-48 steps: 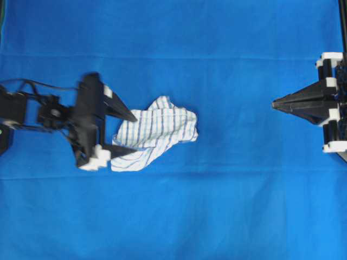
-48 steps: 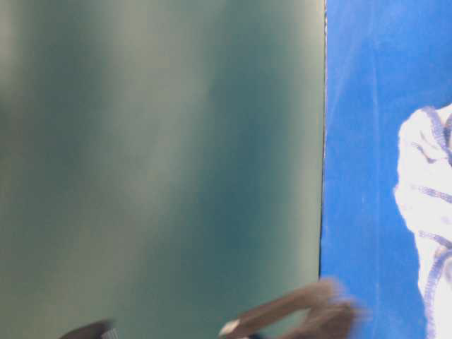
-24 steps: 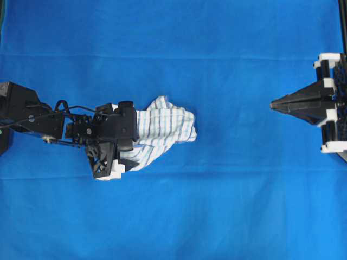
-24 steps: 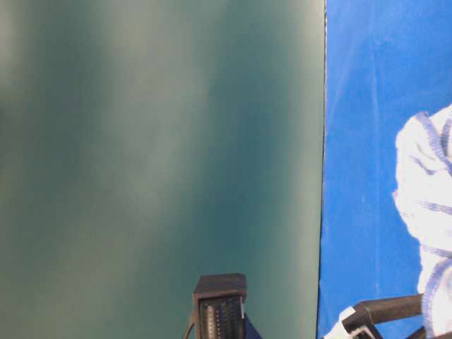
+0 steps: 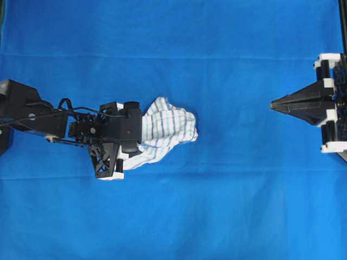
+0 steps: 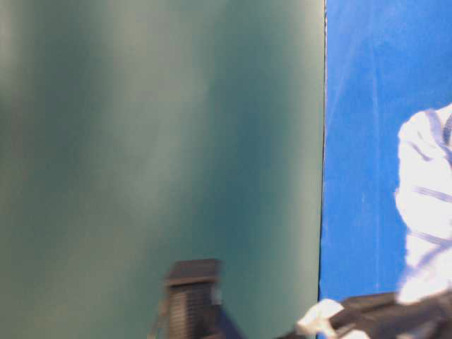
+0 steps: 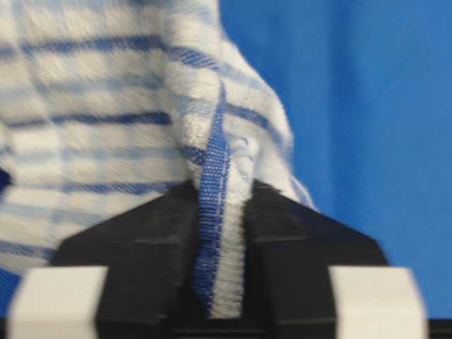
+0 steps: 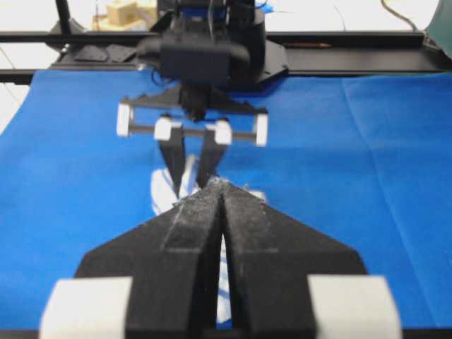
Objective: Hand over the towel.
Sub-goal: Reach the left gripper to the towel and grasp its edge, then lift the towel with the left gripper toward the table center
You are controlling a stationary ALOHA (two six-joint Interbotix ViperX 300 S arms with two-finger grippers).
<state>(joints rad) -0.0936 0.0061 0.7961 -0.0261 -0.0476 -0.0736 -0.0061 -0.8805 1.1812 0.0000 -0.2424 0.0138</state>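
Observation:
The towel [image 5: 165, 130], small, white with thin blue and grey stripes, lies crumpled left of centre on the blue cloth. My left gripper [image 5: 135, 149] is over its left end. In the left wrist view the gripper [image 7: 220, 194] is shut on a fold of the towel [image 7: 127, 120], with a blue hem pinched between the jaws. The towel also shows at the right edge of the table-level view [image 6: 427, 191] and, partly hidden, in the right wrist view [image 8: 161, 192]. My right gripper [image 5: 272, 105] is shut and empty at the far right, pointing toward the towel, and it fills the foreground of its wrist view [image 8: 220, 185].
A large plain blue cloth [image 5: 217, 206] covers the whole table. The left arm [image 5: 32, 114] reaches in from the left edge. A dark green wall [image 6: 155, 141] fills most of the table-level view. A black frame and clutter [image 8: 339, 56] stand behind the left arm.
My left gripper moved down onto the towel's left end, turned downward and shut on a fold of it. The right gripper has not moved.

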